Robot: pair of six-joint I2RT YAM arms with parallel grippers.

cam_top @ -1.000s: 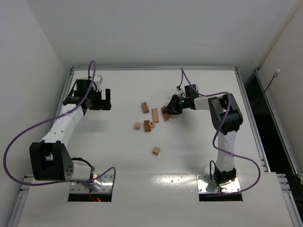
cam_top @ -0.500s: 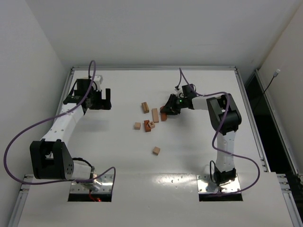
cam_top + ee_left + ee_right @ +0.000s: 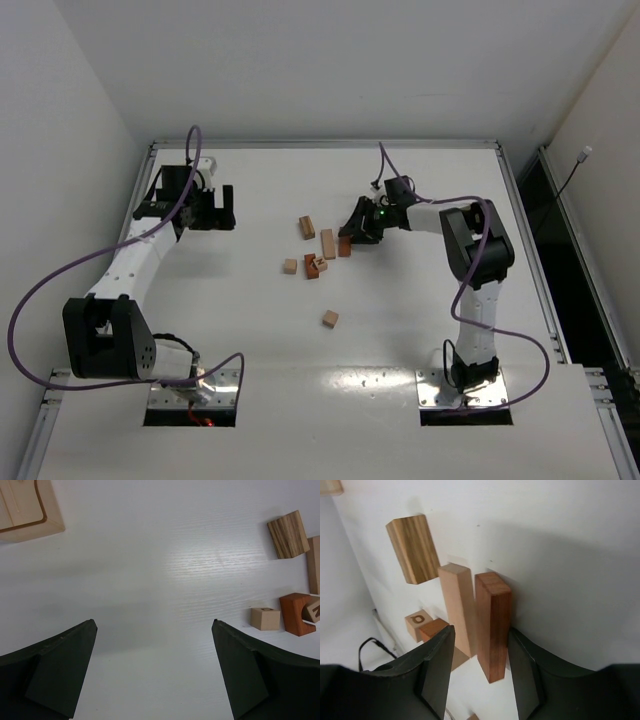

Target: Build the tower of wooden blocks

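Right wrist view, right fingers (image 3: 437,670) spread astride reddish bar (image 3: 492,625), lettered cube (image 3: 417,623) visible, left fingers (image 3: 55,672) spread

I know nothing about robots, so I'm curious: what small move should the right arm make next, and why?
Probably close the right gripper on the reddish bar and lift it. The bar lies between its fingers, right beside a tan bar, and no tower stands yet. Whether the fingers grip it now, I cannot tell.

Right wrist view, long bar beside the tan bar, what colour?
The bar is reddish-brown, clearest in right wrist view.
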